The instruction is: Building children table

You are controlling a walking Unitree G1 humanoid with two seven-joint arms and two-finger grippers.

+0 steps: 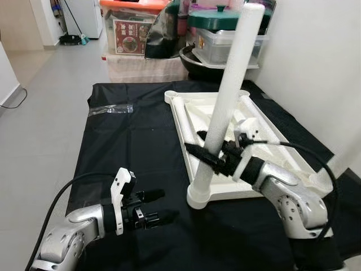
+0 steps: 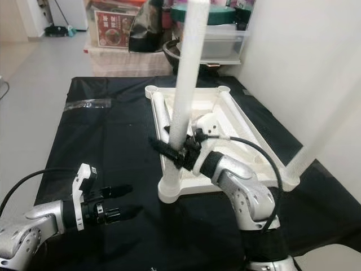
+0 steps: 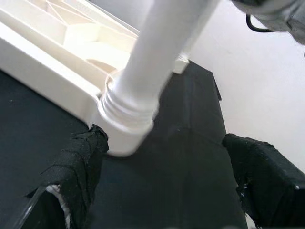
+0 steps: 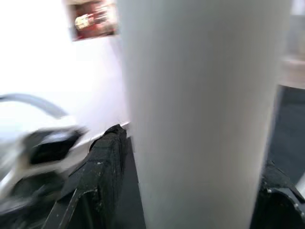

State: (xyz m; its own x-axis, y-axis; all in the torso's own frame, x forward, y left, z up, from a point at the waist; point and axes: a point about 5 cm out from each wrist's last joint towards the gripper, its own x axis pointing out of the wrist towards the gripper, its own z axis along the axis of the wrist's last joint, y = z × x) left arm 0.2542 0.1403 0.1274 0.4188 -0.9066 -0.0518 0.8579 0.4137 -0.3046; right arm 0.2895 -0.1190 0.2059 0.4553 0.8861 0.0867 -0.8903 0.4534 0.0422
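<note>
White kids' table top point(image 1: 269, 133) lies upside down on a black cloth point(image 1: 135, 152) over a work table, near a white wall. One white table leg point(image 1: 228, 101) stands upright in the near corner socket point(image 1: 200, 196), leaning slightly. Right end effector point(image 1: 207, 151) is around the lower part of that leg, one black finger either side; right wrist view has the leg between the fingers point(image 4: 102, 176), but contact not clear, so can't tell if it's pinching. Left end effector point(image 1: 152, 206) hovers low over the cloth, just left of the socket corner, fingers spread, nothing in it; left wrist view looks at the socket and leg base between its fingers point(image 3: 76, 171). Storage boxes point(image 1: 127, 28) and a pot with a green lid point(image 1: 217, 17) sit beyond the cloth's far edge.
</note>
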